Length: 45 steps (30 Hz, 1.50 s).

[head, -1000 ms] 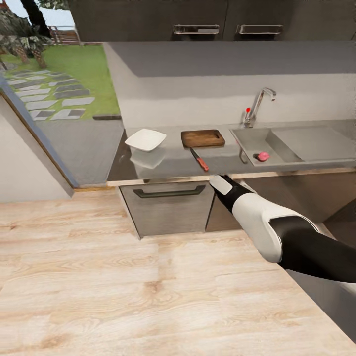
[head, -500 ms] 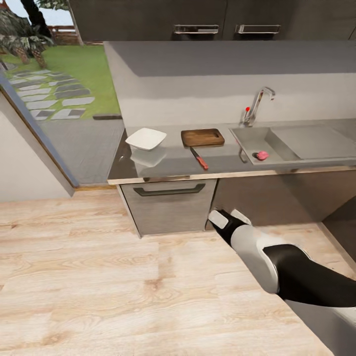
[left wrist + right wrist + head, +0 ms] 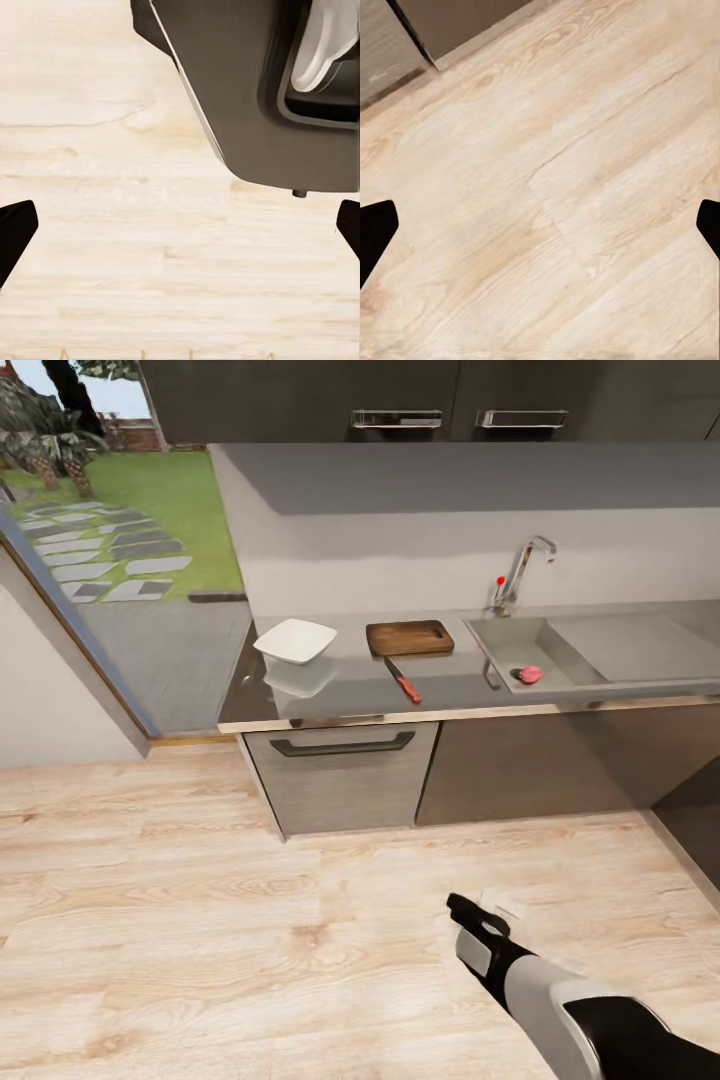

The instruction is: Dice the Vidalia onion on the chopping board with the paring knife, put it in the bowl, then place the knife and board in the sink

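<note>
While the onion (image 3: 531, 674) sits in the sink (image 3: 600, 650) basin near the drain, well apart from the robot, the right gripper (image 3: 478, 909) hangs low over the wooden floor (image 3: 200, 920) with its fingers spread and nothing between them; the left gripper (image 3: 180, 232) is likewise wide open above the floor. To fetch the onion well, I'd roll up square to the sink before raising that right arm over the counter (image 3: 340, 695) edge. The board (image 3: 410, 638), knife (image 3: 403, 680) and bowl (image 3: 295, 641) lie left of the sink, so come in clear of them.
</note>
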Motion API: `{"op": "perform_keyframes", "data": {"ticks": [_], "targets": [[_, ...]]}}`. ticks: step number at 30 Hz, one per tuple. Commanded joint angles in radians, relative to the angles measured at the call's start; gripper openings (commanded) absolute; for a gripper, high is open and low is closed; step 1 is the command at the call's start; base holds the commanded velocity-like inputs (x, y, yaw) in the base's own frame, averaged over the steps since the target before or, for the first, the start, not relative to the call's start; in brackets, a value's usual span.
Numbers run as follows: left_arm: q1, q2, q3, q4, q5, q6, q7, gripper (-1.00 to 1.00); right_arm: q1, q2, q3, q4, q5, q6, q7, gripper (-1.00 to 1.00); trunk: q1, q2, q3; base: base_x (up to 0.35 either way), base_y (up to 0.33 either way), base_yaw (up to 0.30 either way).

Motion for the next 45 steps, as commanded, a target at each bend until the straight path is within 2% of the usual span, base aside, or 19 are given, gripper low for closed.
{"op": "perform_keyframes", "data": {"ticks": [1, 4, 6, 8, 10, 12, 13, 15, 18, 20, 24, 27, 28, 32, 33, 36, 41, 42, 45], "targets": [[0.001, -0.001, 0.002, -0.007, 0.006, -0.003, -0.001, 1.0, 0.022, -0.005, 0.01, 0.0, 0.003, -0.012, 0.015, 1.0, 0.001, -0.002, -0.001, 0.0, 0.0, 0.0], [0.001, 0.0, 0.002, -0.033, 0.006, -0.01, 0.0, 1.0, 0.115, -0.02, 0.011, 0.001, 0.042, -0.085, 0.075, 1.0, 0.001, -0.002, -0.001, 0.0, 0.0, 0.0], [0.001, 0.0, 0.002, -0.042, 0.006, -0.011, 0.0, 1.0, 0.151, -0.023, 0.011, 0.001, 0.061, -0.131, 0.092, 1.0, 0.001, -0.002, -0.001, 0.0, 0.0, 0.0], [0.0, 0.0, 0.002, -0.05, 0.006, -0.012, 0.0, 1.0, 0.212, -0.024, 0.011, 0.001, 0.094, -0.217, 0.113, 1.0, 0.001, -0.002, -0.001, 0.0, 0.0, 0.0], [0.0, 0.002, 0.002, -0.057, 0.006, -0.016, 0.0, 1.0, 0.294, -0.024, 0.011, 0.002, 0.145, -0.351, 0.142, 1.0, 0.001, -0.002, -0.001, 0.0, 0.0, 0.0], [0.0, 0.002, 0.002, -0.063, 0.006, -0.026, 0.001, 1.0, 0.404, -0.022, 0.011, 0.003, 0.224, -0.554, 0.183, 1.0, 0.001, -0.002, -0.001, 0.0, 0.0, 0.0], [0.0, 0.002, 0.002, -0.064, 0.006, -0.028, 0.002, 1.0, 0.434, -0.021, 0.011, 0.003, 0.242, -0.617, 0.19, 1.0, 0.001, -0.002, -0.001, 0.0, 0.0, 0.0], [0.0, 0.003, 0.002, -0.064, 0.006, -0.03, 0.003, 1.0, 0.475, -0.019, 0.011, 0.003, 0.258, -0.707, 0.197, 1.0, 0.001, -0.002, -0.001, 0.0, 0.0, 0.0], [0.0, 0.002, 0.002, -0.065, 0.006, -0.031, 0.004, 1.0, 0.525, -0.017, 0.011, 0.003, 0.269, -0.782, 0.201, 1.0, 0.001, -0.002, -0.001, 0.0, 0.0, 0.0], [-0.001, 0.003, 0.002, -0.078, 0.006, -0.031, 0.006, 1.0, 0.584, -0.008, 0.012, 0.003, 0.292, -0.782, 0.206, 1.0, 0.001, -0.002, -0.001, 0.0, 0.0, 0.0], [-0.001, 0.002, 0.002, -0.091, 0.006, -0.031, 0.006, 1.0, 0.611, -0.005, 0.012, 0.003, 0.338, -0.782, 0.206, 1.0, 0.001, -0.002, -0.001, 0.0, 0.0, 0.0], [-0.001, 0.002, 0.002, -0.101, 0.006, -0.031, 0.006, 1.0, 0.629, -0.001, 0.012, 0.003, 0.393, -0.782, 0.205, 1.0, 0.001, -0.002, -0.001, 0.0, 0.0, 0.0], [-0.001, 0.001, 0.002, -0.121, 0.006, -0.031, 0.007, 1.0, 0.643, 0.007, 0.012, 0.002, 0.417, -0.782, 0.204, 1.0, 0.001, -0.002, -0.001, 0.0, 0.0, 0.0], [-0.001, 0.0, 0.002, -0.183, 0.004, -0.027, 0.008, 1.0, 0.652, 0.013, 0.011, -0.001, 0.428, -0.782, 0.201, 1.0, 0.001, -0.002, -0.001, 0.0, 0.0, 0.0], [-0.001, -0.001, 0.002, -0.233, 0.002, -0.024, 0.011, 1.0, 0.653, 0.016, 0.011, -0.001, 0.429, -0.782, 0.2, 1.0, 0.001, -0.002, -0.001, 0.0, 0.0, 0.0], [-0.001, -0.002, 0.002, -0.306, 0.0, -0.02, 0.039, 1.0, 0.661, 0.026, 0.011, -0.003, 0.43, -0.782, 0.198, 1.0, 0.001, -0.002, -0.001, 0.0, 0.0, 0.0], [-0.001, -0.002, 0.002, -0.354, 0.0, -0.017, 0.104, 1.0, 0.676, 0.041, 0.011, -0.008, 0.43, -0.782, 0.19, 1.0, 0.001, -0.002, -0.001, 0.0, 0.0, 0.0], [-0.003, -0.001, 0.002, -0.365, 0.0, -0.015, 0.128, 1.0, 0.681, 0.044, 0.01, -0.019, 0.429, -0.782, 0.165, 1.0, 0.001, -0.002, -0.001, 0.0, 0.0, 0.0], [-0.005, -0.001, 0.001, -0.368, -0.001, -0.015, 0.133, 1.0, 0.682, 0.039, 0.008, -0.063, 0.429, -0.782, 0.136, 1.0, 0.001, -0.002, -0.001, 0.0, 0.0, 0.0]]}}
